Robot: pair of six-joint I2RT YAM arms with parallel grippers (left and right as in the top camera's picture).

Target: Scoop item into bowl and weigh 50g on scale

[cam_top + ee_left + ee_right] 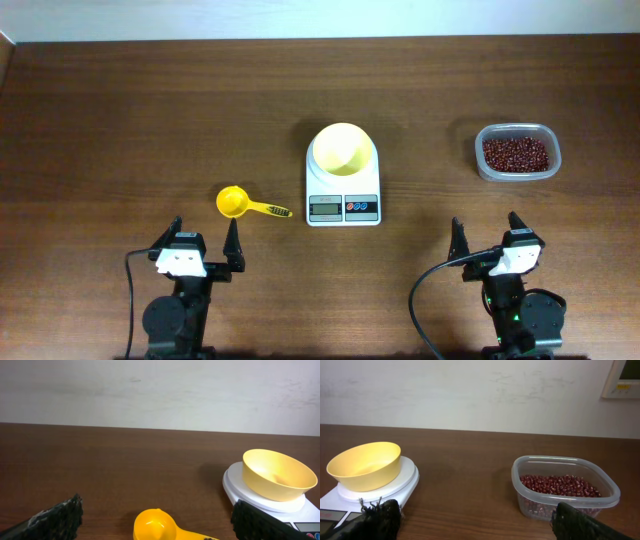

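Overhead: one table (120,110). My left gripper (206,236) and my right gripper (487,234), two in all, sit at the near edge, each with its jaws spread wide and holding nothing. One white scale (343,192) stands at centre with one pale yellow bowl (343,150) on its platform. The bowl looks empty. One yellow scoop (238,203) lies flat just left of the scale, its cup to the left and its handle towards the scale. It is ahead of my left gripper and apart from it. One clear container (481,166) stands well to the right and holds the beans (516,154), which are too many to count. Left wrist: the scoop's cup lies low between my open fingers (55,517), untouched, with the bowl and scale to the right. Right wrist: the bowl on the scale is at left and the container at right. The beans cover the container's floor, and my fingers touch neither. Handling, as I judge it: the beans are small, hard, light and loose, and they are apt to roll and scatter, so I should lift them with the scoop and not pinch them. The scoop looks like stiff, light plastic, best gripped across the handle near its ribbed end. The bowl seems light enough to slide on the platform if nudged.
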